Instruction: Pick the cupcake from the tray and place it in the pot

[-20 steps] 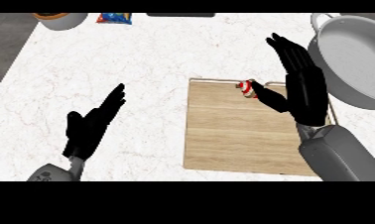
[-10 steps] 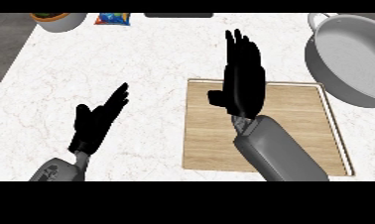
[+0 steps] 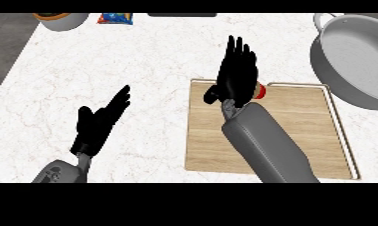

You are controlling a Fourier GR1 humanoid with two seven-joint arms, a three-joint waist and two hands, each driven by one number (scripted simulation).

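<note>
One cupcake (image 3: pixel 260 90) sits on the single wooden tray (image 3: pixel 295 135), near its far edge; only a red sliver shows beside the right hand (image 3: pixel 238 76), so its shape is hard to judge. That hand is over it with fingers straight and together, perhaps touching it. One grey pot (image 3: pixel 353 65) stands just right of the tray. The left hand (image 3: pixel 100 122) rests open, holding nothing, on the counter (image 3: pixel 118 65).

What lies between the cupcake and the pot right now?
In the head view, only bare wooden tray and a strip of counter separate the cupcake from the pot; nothing stands between them.
</note>
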